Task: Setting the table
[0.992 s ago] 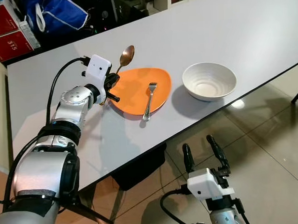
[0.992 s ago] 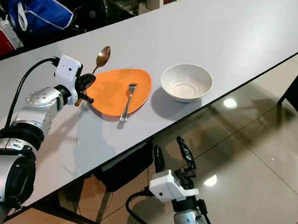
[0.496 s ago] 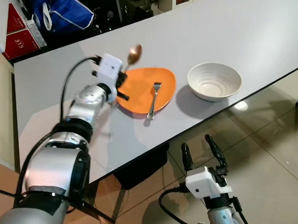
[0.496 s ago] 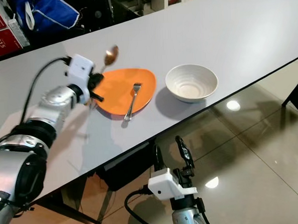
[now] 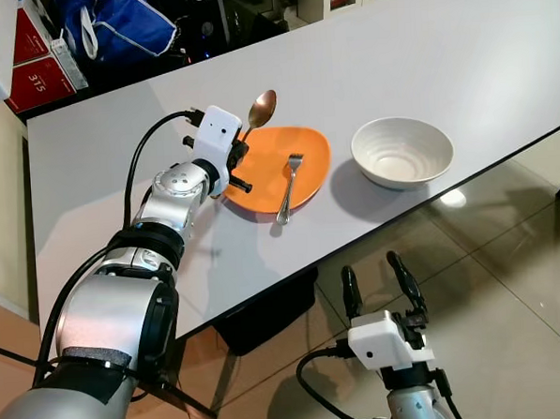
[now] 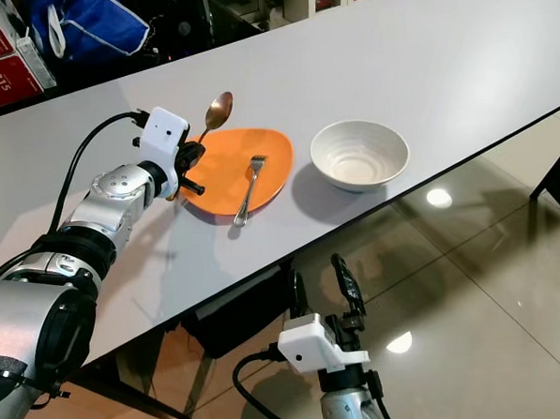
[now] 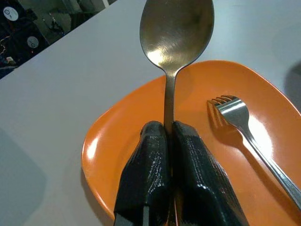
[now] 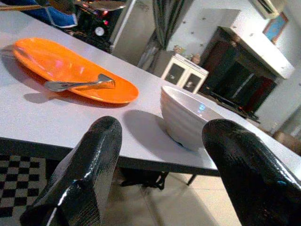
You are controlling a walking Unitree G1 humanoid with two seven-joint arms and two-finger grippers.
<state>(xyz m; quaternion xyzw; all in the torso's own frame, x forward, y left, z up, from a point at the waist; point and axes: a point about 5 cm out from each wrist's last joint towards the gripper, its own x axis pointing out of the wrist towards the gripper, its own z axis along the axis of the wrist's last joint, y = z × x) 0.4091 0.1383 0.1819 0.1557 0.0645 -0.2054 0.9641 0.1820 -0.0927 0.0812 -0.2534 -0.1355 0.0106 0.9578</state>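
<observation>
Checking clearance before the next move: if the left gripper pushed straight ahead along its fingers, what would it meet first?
Probably the plate: the left gripper, shut on the spoon, points across the orange plate's edge; height is unclear.

A blue bag point(image 5: 125, 25) sits beside red boxes point(image 5: 36, 67).

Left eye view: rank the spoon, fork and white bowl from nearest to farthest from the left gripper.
1. Spoon, held in the left gripper's fingers at the orange plate's left edge.
2. Fork, on the plate's right side.
3. White bowl, right of the plate.
</observation>
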